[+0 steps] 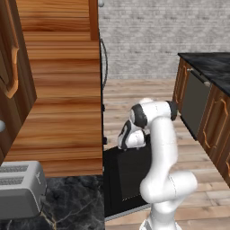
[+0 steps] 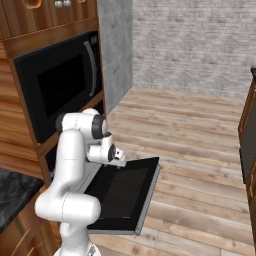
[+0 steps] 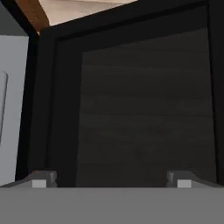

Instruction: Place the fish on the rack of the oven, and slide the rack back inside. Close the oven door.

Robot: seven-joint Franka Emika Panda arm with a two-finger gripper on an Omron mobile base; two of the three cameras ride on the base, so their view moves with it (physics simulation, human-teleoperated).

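Two base views agree: black drop-down oven door with dark glass window [image 2: 122, 192] is folded flat open, white arm's two-finger gripper [image 2: 120, 161] above its hinge end. Right base view adds black microwave with curved handle [image 2: 60, 82] above the black wall oven [image 2: 50, 157]; left base view adds grey toaster [image 1: 20, 188] left of door. Hand view looks down onto door glass [image 3: 144, 109], fingertips [image 3: 41, 178] spread wide, holding nothing. Oven cavity contents: cannot tell.
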